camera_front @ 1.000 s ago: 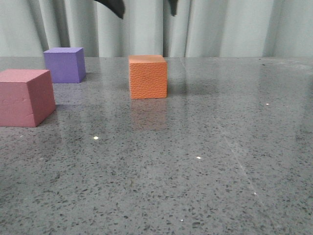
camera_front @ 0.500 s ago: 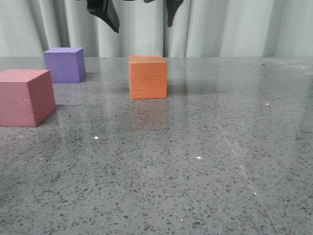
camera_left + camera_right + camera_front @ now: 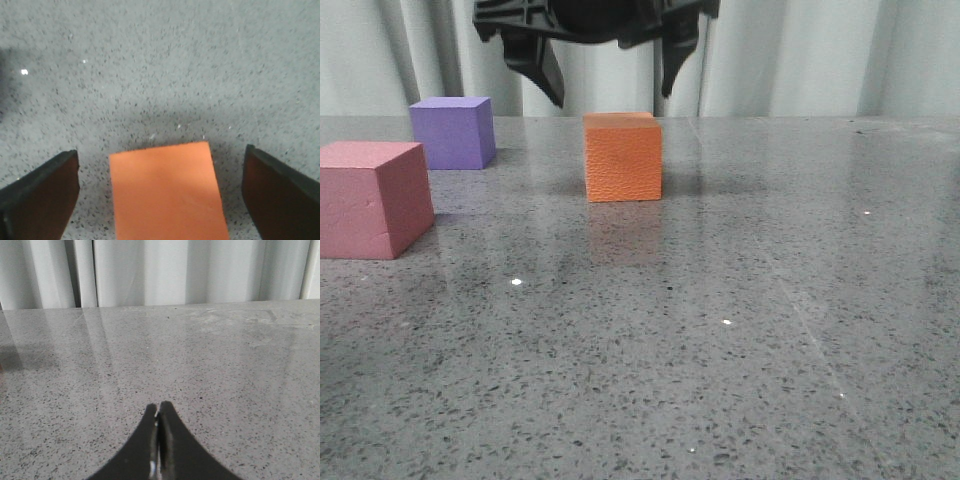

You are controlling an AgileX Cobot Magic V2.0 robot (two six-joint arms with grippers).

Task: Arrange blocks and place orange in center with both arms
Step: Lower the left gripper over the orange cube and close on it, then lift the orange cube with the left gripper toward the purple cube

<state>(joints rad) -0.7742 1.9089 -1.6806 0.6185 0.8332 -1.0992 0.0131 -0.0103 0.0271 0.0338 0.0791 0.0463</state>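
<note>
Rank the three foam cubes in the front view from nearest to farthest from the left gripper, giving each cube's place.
1. The orange cube: directly beneath the open left gripper, mid-table.
2. The purple cube: off to the left, towards the back of the table.
3. The pink-red cube: at the far left edge, closer to the camera.

A polished grey speckled stone table (image 3: 740,330) fills the foreground, glossy enough to carry faint reflections and small bright glints of light, and along its far edge hangs a pale curtain (image 3: 800,55) in soft vertical folds, closing off the whole back of the scene.
</note>
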